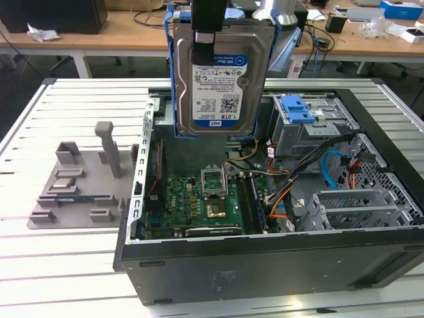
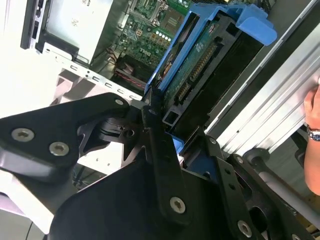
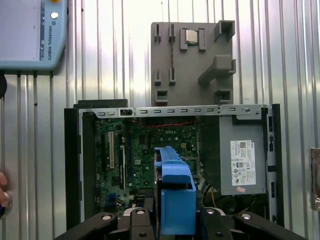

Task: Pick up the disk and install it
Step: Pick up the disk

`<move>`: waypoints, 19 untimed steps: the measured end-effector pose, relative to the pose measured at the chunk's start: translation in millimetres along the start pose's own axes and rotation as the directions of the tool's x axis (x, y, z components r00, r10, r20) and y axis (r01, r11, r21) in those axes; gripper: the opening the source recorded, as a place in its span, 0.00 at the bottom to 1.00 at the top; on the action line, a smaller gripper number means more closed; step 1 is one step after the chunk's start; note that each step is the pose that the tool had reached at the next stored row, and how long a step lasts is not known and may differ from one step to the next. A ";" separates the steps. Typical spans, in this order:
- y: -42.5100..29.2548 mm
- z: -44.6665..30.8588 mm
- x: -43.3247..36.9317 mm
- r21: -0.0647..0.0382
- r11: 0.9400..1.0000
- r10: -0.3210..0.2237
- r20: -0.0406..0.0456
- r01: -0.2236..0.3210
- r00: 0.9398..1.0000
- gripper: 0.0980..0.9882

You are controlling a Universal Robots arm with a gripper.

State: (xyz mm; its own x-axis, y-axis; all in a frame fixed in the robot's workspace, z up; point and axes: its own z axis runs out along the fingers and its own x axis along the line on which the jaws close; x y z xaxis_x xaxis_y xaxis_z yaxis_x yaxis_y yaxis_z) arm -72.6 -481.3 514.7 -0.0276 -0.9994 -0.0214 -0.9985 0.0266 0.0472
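I see the gripper (image 1: pixel 207 34) clenched on the top edge of the disk (image 1: pixel 222 76). The disk hangs upright, label towards the exterior camera, above the open computer case (image 1: pixel 265 268) and its motherboard (image 1: pixel 199 202). A grey fixture plate (image 1: pixel 73 189) lies on the slatted table (image 1: pixel 59 271), beside the case.
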 end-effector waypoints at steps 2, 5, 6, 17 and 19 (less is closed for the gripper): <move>-0.1 0.3 1.9 0.000 1.000 0.000 0.000 0.000 1.000 0.30; -0.2 0.7 4.5 0.000 1.000 0.000 0.000 0.000 1.000 0.30; -0.2 0.8 5.2 0.000 1.000 0.000 0.000 0.000 1.000 0.30; -0.5 2.3 15.3 0.000 1.000 0.000 0.000 0.000 1.000 0.30; -0.6 2.5 17.2 0.000 1.000 0.000 0.000 0.000 1.000 0.30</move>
State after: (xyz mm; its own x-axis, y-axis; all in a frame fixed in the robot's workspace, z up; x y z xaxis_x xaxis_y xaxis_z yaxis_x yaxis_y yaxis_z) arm -72.6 -498.5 511.8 -0.0276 -0.9994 -0.0215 -0.9985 0.0266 0.0472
